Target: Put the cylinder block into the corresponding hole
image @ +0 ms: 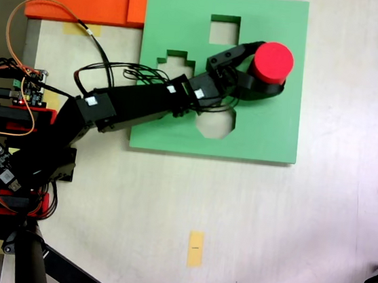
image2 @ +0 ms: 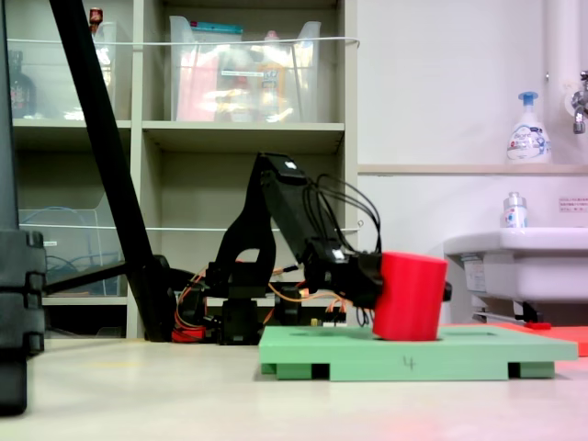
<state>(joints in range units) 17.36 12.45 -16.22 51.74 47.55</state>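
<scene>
The gripper (image: 265, 72) clasps the upright cylinder block (image: 274, 61) at the green board's (image: 271, 137) two o'clock, its base seemingly at or in the round hole directly beneath.

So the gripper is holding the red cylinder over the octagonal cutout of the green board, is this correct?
Not quite. The gripper does hold the red cylinder, but near the board's right side, away from the octagonal cutout, which lies open by the near edge of the green board. The fixed view from above shows this.
</scene>
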